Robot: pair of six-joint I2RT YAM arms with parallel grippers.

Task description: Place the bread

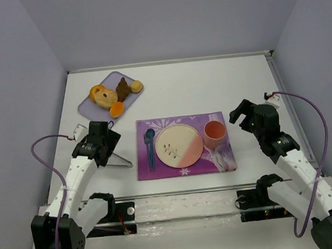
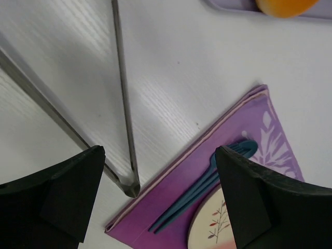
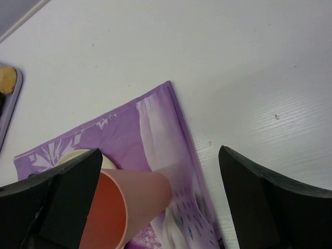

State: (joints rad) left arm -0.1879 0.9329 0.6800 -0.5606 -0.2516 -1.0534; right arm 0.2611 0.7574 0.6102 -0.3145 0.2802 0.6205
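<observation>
On the white counter (image 1: 209, 85) lies a purple mat (image 1: 159, 171), a pale tray (image 1: 88, 106) sits far back on the left, the left pincer (image 2: 161, 202) and right pincer (image 3: 161, 199) hang wide open with nothing in them, and the small orange bread (image 1: 117, 110) seems to rest on the tray's near edge.

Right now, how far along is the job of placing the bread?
Done: nothing yet; the bread lies on the tray, and the plate holds no food. In hand: nothing; the left gripper hangs near the tongs, jaws open and empty. Left: pick up the bread and place it.
</observation>
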